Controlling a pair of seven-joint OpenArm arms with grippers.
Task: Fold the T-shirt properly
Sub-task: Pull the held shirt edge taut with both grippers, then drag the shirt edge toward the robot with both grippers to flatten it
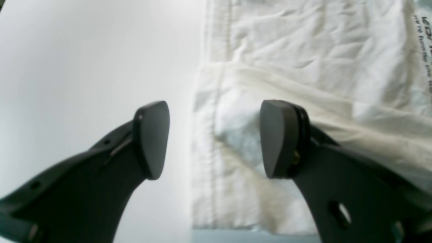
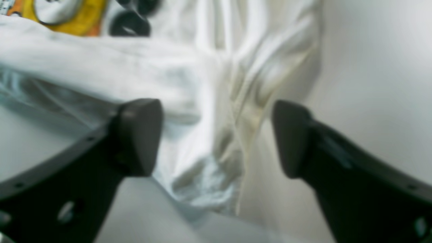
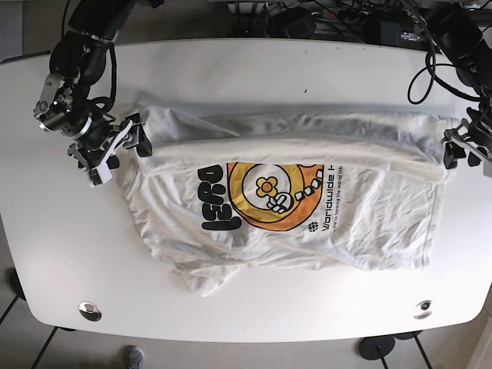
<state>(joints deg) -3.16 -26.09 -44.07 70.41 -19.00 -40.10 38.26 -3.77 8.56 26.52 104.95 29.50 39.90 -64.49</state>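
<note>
Left hand spread wide, nothing gripped. Straddling the hemmed edge of the T-shirt, one pad over bare white bench at 9 o'clock, the other pad over wrinkled cloth at 3 o'clock. Bit of blurry black print up at 2 o'clock in that wrist view. Can't tell if the pads actually touch the fabric.

Right hand also wide, also empty. Bunched, twisted fold of shirt running between its fingers, with the tip of that fold drooping toward 6 o'clock. Yellow and black graphic peeking in at 11 o'clock, bare bench off to 3 o'clock. Pretty blurry view, so contact hard to call.

From the base view: right hand sitting at 9 o'clock of the shirt, right at the cloth's edge; left hand at 3 o'clock, at the opposite edge. T-shirt lying mid-bench, spread sideways between the two hands, graphic side up: black lettering plus an orange-yellow ring with a little flower in it. Top strip rolled over into a long ridge spanning hand to hand. Lower edge rumpled, one corner sagging toward 7 o'clock. Cables piled past the far bench edge at 12 o'clock.
</note>
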